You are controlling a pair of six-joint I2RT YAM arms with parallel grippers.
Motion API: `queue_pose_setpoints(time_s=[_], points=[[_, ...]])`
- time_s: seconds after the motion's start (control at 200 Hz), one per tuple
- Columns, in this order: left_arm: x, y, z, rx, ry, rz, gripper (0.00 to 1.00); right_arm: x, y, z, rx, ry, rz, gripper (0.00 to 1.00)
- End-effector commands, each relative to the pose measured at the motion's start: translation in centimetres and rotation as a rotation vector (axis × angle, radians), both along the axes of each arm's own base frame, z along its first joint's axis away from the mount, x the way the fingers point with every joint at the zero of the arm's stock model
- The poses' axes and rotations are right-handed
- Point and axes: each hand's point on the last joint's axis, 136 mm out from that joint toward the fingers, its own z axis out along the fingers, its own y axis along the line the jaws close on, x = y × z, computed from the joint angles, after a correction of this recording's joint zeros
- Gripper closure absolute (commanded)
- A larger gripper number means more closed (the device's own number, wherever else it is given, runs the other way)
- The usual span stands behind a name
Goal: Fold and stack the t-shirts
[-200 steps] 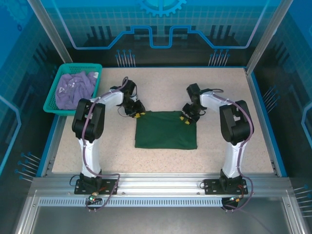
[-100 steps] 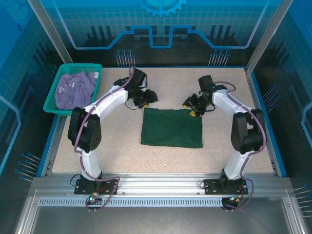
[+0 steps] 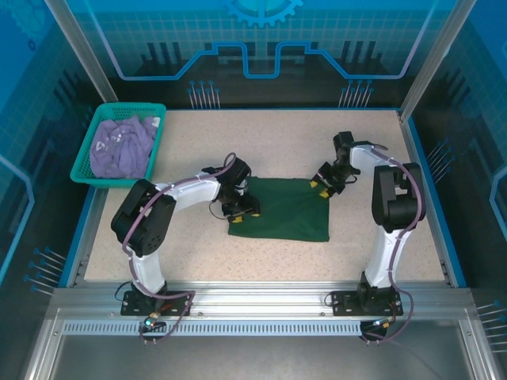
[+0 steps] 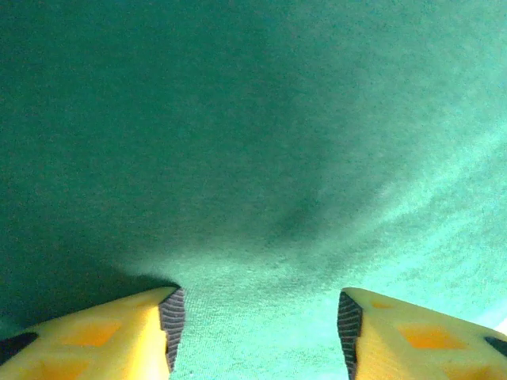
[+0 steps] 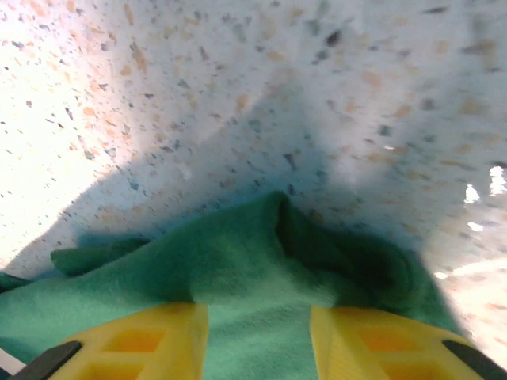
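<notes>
A dark green t-shirt [image 3: 285,212] lies folded into a flat rectangle in the middle of the table. My left gripper [image 3: 242,207] hovers low over its left edge. In the left wrist view that gripper [image 4: 257,328] is open, its yellow fingers [image 4: 119,336] wide apart above smooth green cloth [image 4: 261,158] and nothing between them. My right gripper [image 3: 323,184] is at the shirt's back right corner. In the right wrist view this gripper [image 5: 257,340] is open, straddling a raised pucker of the green cloth [image 5: 253,269]. A lavender t-shirt [image 3: 119,146] lies crumpled in the basket.
The teal mesh basket [image 3: 89,176] stands at the back left corner of the speckled table [image 3: 277,142]. Metal frame posts and blue panels wall the table in on three sides. Bare tabletop lies behind and in front of the green shirt.
Both grippers let go of the green shirt after shifting it right and back. The left gripper then swung down onto its left edge; the right gripper settled at its back right corner.
</notes>
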Motion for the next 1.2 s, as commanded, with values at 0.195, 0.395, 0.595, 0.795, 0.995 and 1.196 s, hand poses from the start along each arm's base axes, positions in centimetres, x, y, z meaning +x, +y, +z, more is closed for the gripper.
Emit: queue_pose_setpoints(time_s=[0.195,0.395,0.595,0.795,0.995,1.196], points=[[1.3,-1.7,7.5,-0.097,-0.159,-0.156,0.21,-6.1,3.1,8.5,-0.133,-0.236,0.094,0.45],[-1.9,-8.1,10.0,-0.43,-0.076,-0.299,0.42,-12.7,3.1,2.3,-0.173,-0.049,0.105,0.51],[-6.0,-11.4,6.1,-0.471,0.098,-0.445,0.7,-16.3,0.9,-2.6,-0.167,0.108,0.043,0.55],[-6.9,-7.5,-0.9,-0.153,0.136,-0.428,0.73,-17.1,-0.1,-4.1,-0.191,0.181,0.036,0.55],[-6.1,-0.6,-1.5,0.067,0.058,-0.334,0.56,-16.6,-0.6,-3.5,-0.212,0.175,0.015,0.52],[-4.0,1.2,5.1,-0.024,-0.118,-0.238,0.21,-14.0,-0.4,1.0,-0.208,-0.005,0.004,0.44]])
